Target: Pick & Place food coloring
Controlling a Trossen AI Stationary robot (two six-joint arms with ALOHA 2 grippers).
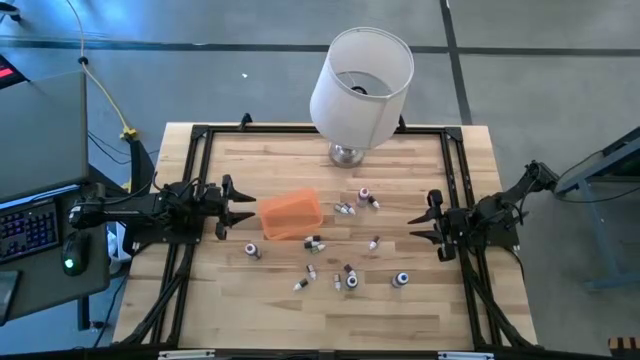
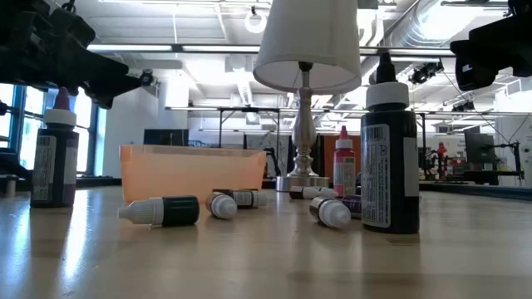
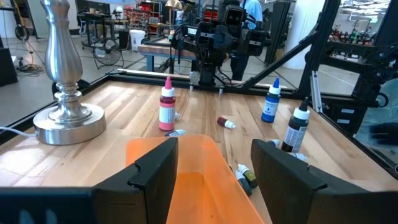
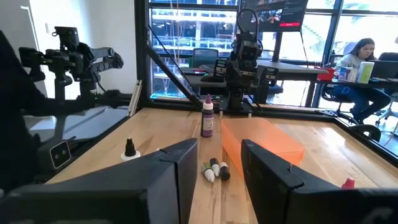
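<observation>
Several tiny food coloring bottles (image 1: 345,210) are scattered on the wooden table, some upright, some on their sides. In the left wrist view a red one (image 3: 166,111), a blue one (image 3: 271,104) and a dark one (image 3: 297,127) stand upright. An orange tray (image 1: 290,215) rests flat on the table. My left gripper (image 1: 248,211) is open, just left of the tray, above the table; in its wrist view its fingers frame the tray (image 3: 193,180). My right gripper (image 1: 420,228) is open at the table's right side, pointing toward lying bottles (image 4: 214,169).
A tall lamp with a white shade (image 1: 360,75) stands on its metal base (image 1: 347,155) at the table's far middle. Black frame rails (image 1: 455,180) run along the table's sides. A person (image 4: 360,59) sits beyond the table in the room.
</observation>
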